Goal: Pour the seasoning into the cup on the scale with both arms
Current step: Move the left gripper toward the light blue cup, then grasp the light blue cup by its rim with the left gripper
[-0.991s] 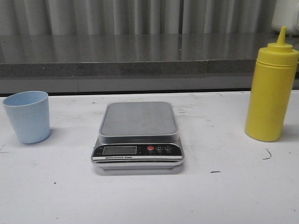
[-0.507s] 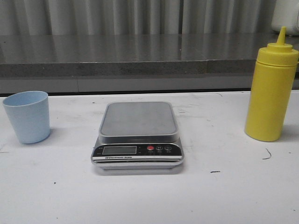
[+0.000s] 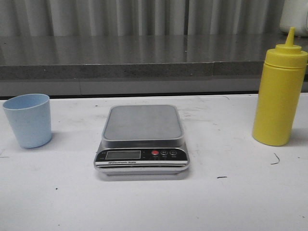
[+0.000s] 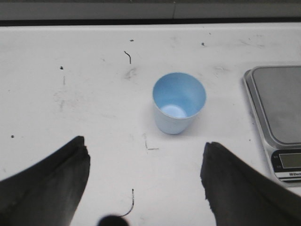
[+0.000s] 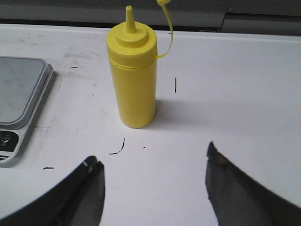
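Your white, scuffed desk (image 3: 231,202) runs back to a grey ledge and a corrugated metal wall. From the front you see the flat silver digital scale (image 3: 141,141) at the centre, its steel platform bare and its black panel with a red button facing you; the small pale blue plastic cup (image 3: 28,120) stands upright well to its left, and the tall yellow squeeze bottle of seasoning (image 3: 279,94) stands upright well to its right. On your left wrist view, the left claw (image 4: 143,176) has its black fingers (image 4: 51,181) spread wide above the desk, apart from the cup, which sits beside the scale's edge. On your right wrist view, the right claw (image 5: 155,186) is likewise spread wide, short of the bottle, whose tethered nozzle cap hangs open.
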`<state>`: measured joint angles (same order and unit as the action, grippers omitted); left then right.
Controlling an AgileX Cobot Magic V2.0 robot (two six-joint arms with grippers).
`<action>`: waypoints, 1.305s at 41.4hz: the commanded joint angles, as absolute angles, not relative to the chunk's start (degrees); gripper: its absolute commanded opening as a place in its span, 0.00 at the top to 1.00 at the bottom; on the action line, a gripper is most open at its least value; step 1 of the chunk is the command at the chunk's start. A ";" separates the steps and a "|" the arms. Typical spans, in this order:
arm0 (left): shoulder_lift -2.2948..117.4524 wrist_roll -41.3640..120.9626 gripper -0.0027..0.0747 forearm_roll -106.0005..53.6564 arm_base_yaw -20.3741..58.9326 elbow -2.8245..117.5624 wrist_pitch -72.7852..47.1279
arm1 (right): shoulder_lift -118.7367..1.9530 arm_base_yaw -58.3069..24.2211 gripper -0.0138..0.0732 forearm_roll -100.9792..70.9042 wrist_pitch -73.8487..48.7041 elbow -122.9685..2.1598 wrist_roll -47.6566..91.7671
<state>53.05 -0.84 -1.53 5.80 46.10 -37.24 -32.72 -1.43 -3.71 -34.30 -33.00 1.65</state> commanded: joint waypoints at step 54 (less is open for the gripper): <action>103.85 -0.66 0.68 -0.57 6.53 80.02 -46.14 | -33.13 -1.36 0.28 -3.46 -30.69 -34.83 2.28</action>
